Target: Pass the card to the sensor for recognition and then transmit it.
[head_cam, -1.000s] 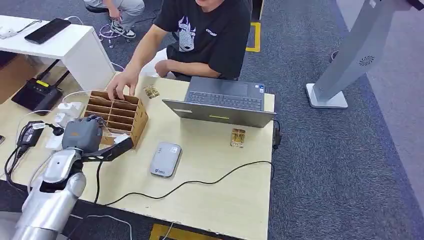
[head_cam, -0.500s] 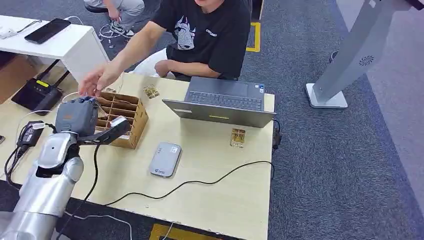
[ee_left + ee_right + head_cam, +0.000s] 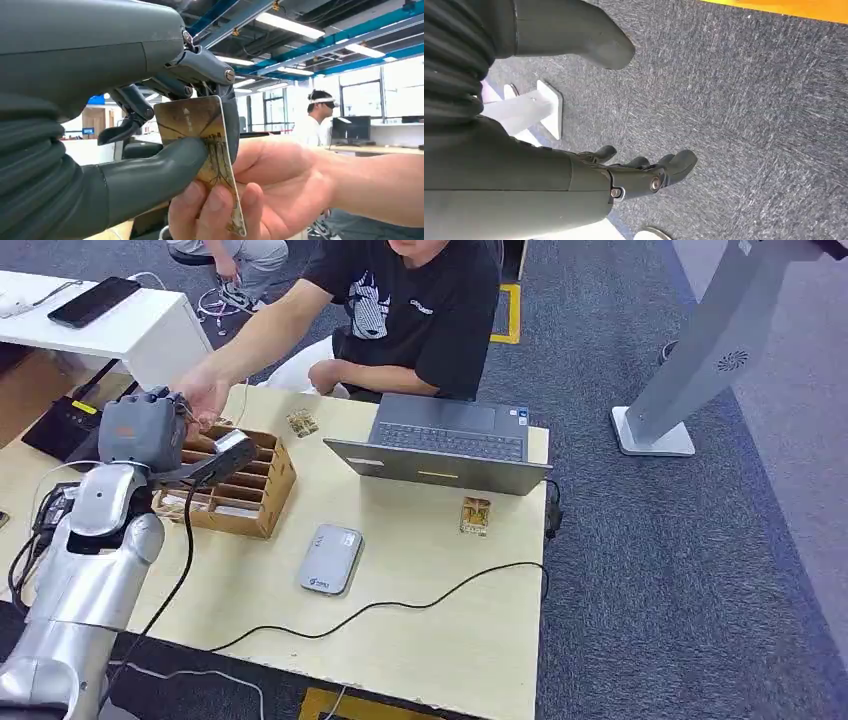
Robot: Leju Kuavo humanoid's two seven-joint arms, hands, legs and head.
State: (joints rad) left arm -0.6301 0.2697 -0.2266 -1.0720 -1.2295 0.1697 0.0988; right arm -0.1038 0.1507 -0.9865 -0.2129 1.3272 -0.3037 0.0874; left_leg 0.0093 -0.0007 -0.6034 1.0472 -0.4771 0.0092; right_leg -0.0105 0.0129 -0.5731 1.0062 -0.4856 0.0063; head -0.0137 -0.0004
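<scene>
One card (image 3: 200, 145) is what I have to manage, and I judge it light, thin, stiff and slick on both faces, so it needs a flat pinch across the faces, well in from an edge, not a hold on a corner. My left hand (image 3: 150, 150) has it that way: in the left wrist view the thick grey thumb presses on the printed face and the darker fingers (image 3: 220, 85) back it from behind, with the card standing roughly on edge between them. A person's hand (image 3: 260, 185) holds the same card at the end furthest from my fingers, its fingertips wrapped over that edge, so both of us grip it at once. From the head view my left hand (image 3: 150, 435) hangs over the far left of the surface (image 3: 420, 590), above the wooden card rack (image 3: 240, 485). My right hand (image 3: 644, 175) hangs over the carpet, fingers loosely apart, holding nothing.
</scene>
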